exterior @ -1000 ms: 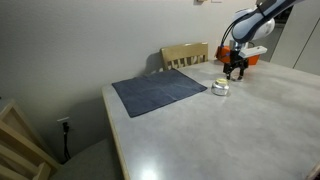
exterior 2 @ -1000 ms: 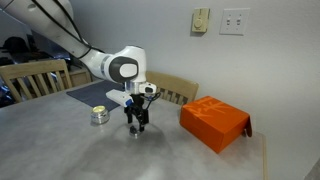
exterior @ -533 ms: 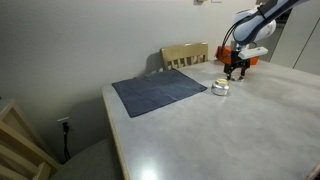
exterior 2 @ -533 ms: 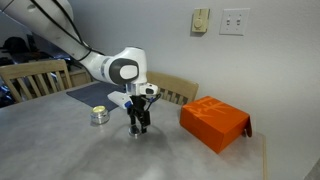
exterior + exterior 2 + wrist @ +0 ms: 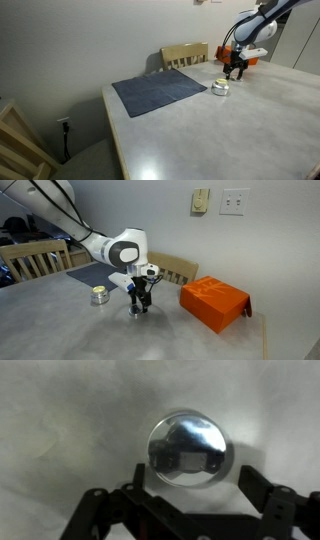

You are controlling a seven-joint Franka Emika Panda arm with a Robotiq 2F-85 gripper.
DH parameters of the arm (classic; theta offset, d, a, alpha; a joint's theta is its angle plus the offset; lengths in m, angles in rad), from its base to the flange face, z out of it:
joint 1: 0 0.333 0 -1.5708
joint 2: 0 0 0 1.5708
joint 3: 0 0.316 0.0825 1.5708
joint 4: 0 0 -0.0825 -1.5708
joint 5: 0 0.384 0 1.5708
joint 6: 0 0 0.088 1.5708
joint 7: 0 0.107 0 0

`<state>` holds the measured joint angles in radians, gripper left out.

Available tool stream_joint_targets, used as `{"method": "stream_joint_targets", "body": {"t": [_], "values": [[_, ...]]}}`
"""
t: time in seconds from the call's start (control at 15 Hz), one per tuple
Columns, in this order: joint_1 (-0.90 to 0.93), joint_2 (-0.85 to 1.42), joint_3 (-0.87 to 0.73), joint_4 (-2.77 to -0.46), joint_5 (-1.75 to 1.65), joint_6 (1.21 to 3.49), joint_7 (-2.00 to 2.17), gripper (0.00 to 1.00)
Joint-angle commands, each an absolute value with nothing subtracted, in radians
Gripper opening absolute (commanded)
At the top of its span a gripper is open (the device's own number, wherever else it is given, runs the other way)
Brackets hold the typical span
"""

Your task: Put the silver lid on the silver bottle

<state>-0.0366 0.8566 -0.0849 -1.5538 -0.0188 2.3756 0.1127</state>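
Note:
The silver lid [image 5: 188, 450] is a shiny round disc lying flat on the grey table, seen from above in the wrist view. My gripper [image 5: 185, 500] is open right over it, fingers spread to either side, not touching it. In both exterior views the gripper [image 5: 139, 305] [image 5: 235, 72] hangs low over the table. The silver bottle [image 5: 99, 296] [image 5: 221, 89] is a small squat shiny container with a pale top, standing on the table a short way from the gripper.
An orange box [image 5: 214, 302] lies on the table beyond the gripper. A dark grey mat [image 5: 159, 91] covers the table's far part. Wooden chairs [image 5: 185, 55] [image 5: 30, 258] stand at the table's edge.

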Motion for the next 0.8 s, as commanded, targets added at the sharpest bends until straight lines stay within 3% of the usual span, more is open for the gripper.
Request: {"method": "stream_joint_targets", "body": {"t": [0.0, 0.4, 0.73], "values": [[-0.078, 0.868, -0.043, -1.589, 0.018, 2.466, 0.051, 1.0], [-0.159, 0.849, 0.022, -1.662, 0.102, 2.584, -0.071, 1.0], [-0.178, 0.856, 0.047, -1.641, 0.118, 2.541, -0.106, 1.0]]}}
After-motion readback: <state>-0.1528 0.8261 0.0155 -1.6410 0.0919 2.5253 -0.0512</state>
